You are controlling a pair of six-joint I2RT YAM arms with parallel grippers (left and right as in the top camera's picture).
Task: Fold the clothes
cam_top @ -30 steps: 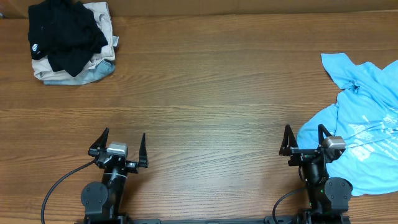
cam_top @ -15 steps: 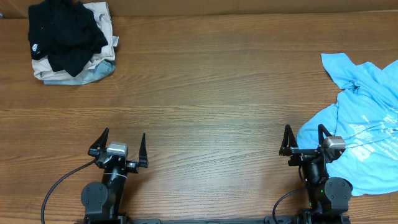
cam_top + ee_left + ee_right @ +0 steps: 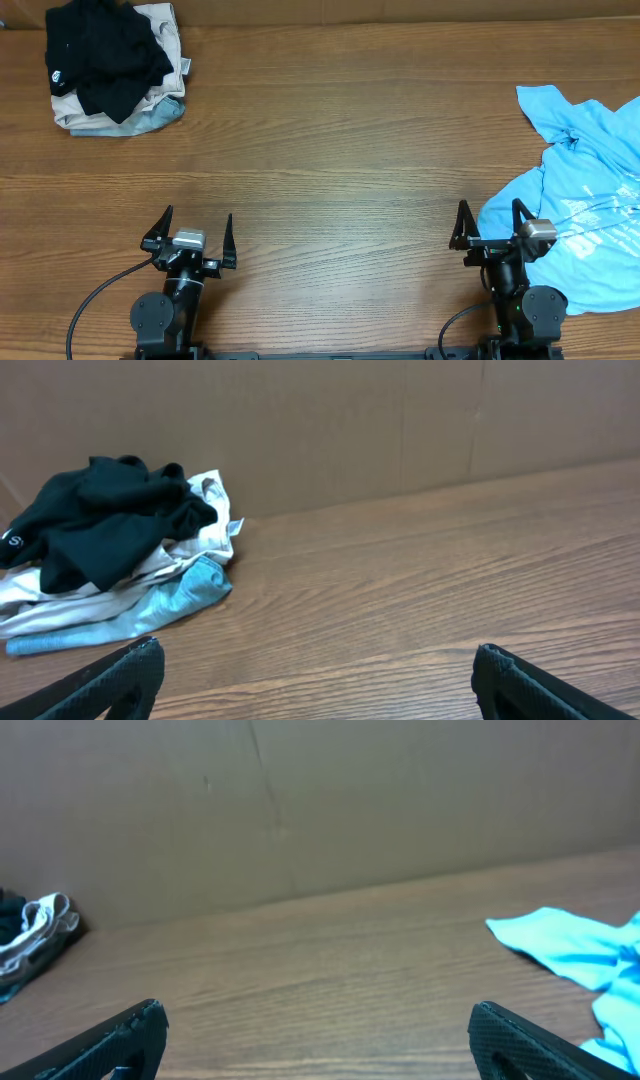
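Lying crumpled at the right end of the bench (image 3: pixel 330 150), the sky-blue T-shirt (image 3: pixel 590 190) spreads out to the right edge of the overhead view, with white lettering on its lower part. The right pincer (image 3: pixel 489 208) sits at the near edge just beside the shirt's left border, its jaws spread wide and holding nothing. One finger overlaps the fabric from above, though whether it touches the cloth is hard to tell. The right wrist view shows part of the shirt (image 3: pixel 570 950) ahead and to the right. The left pincer (image 3: pixel 199 214) is wide open and empty, well apart from the shirt. At the far left corner a black garment (image 3: pixel 105 60) lies on top of beige and grey-blue clothes (image 3: pixel 160 112).
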